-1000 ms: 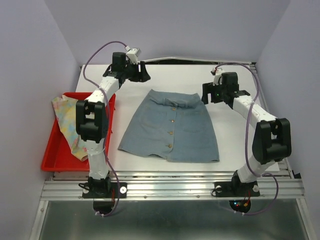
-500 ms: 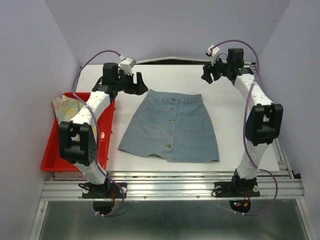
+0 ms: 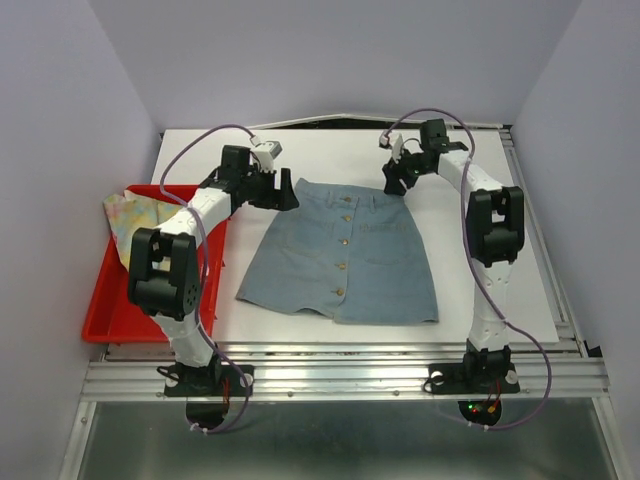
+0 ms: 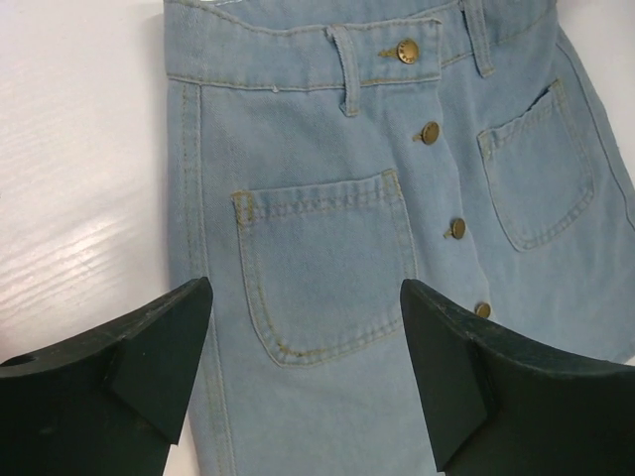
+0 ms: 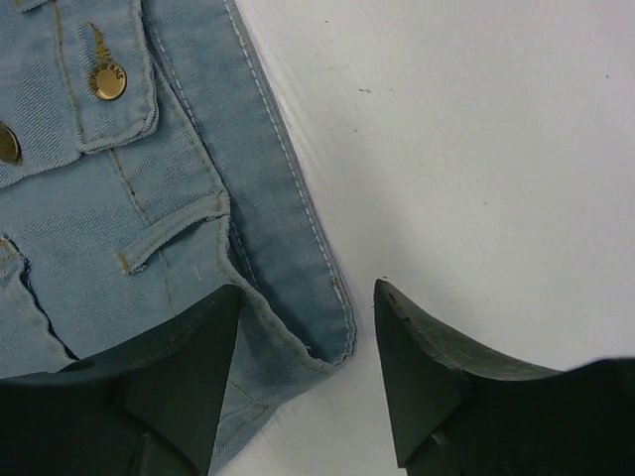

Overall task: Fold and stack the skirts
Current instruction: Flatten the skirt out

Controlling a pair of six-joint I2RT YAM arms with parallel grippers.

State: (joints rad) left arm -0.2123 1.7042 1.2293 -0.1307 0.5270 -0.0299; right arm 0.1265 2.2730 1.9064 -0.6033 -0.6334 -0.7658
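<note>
Top external view: the light blue buttoned denim skirt [image 3: 345, 255] lies flat mid white desk [image 3: 480, 270]. The left gripper [image 3: 285, 195] and right gripper [image 3: 392, 180] hover at its waistband corners, fingers apart. The pastel floral cloth skirt [image 3: 130, 215] sits in the red plastic tray [image 3: 110, 310].

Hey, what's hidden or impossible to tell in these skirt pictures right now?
- Floral skirt: top view, lower part covered by the left arm; outside both wrist views.
- Denim skirt hem: cut off by the edges of both wrist views.
- Right tool touching the waistband corner: cannot tell.
</note>
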